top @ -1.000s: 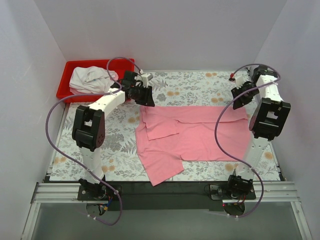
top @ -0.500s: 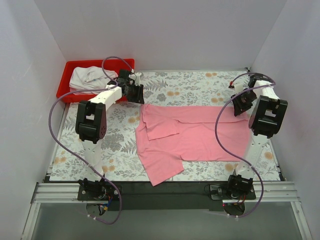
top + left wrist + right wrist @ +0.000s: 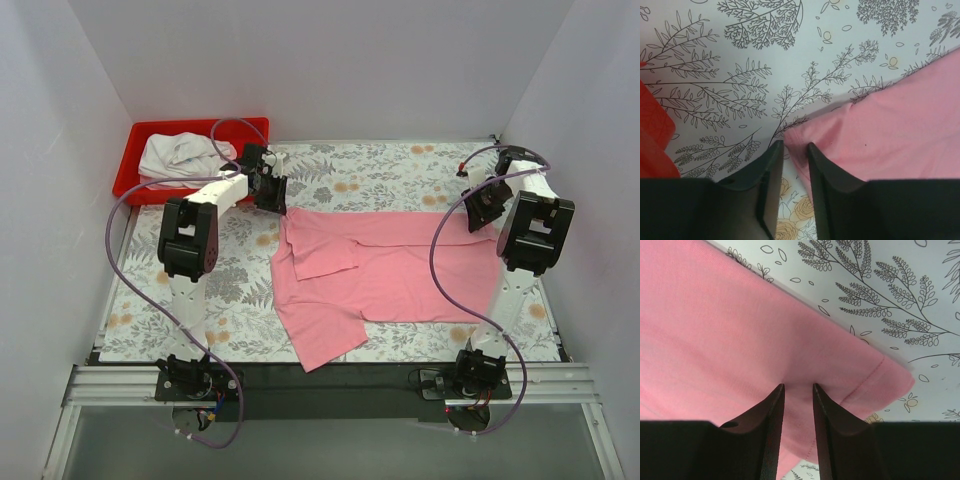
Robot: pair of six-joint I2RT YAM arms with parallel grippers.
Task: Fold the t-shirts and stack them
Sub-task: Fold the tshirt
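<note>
Currently the left two-finger gripper (image 3: 792, 145) sits low at the far left corner of the solid pink short-sleeved cloth t-shirt (image 3: 400, 270). Its dark fingers stand only a narrow gap apart, with the tip of that pink corner and a strip of the flower-printed table cover (image 3: 380, 170) showing between them. The fingertips are at the cloth edge, but nothing is raised off the surface, and I cannot tell whether they have any hold on it. The right two-finger gripper (image 3: 798, 386) shows the same posture at the far right corner: fingers a narrow slot apart, pink cloth visible in the slot, tips down on the fabric just inside the stitched hem, with a slight pucker at the tips. The pink t-shirt lies spread on the table, right of centre, its far edge running nearly straight between the two grippers. It is mostly flat; one sleeve is turned in over the body on the left side, and a lower left portion angles out toward the near table edge. The white cloth t-shirt (image 3: 175, 158) lies crumpled in the red plastic bin (image 3: 200, 124) at the far left corner, apart from the pink one.
</note>
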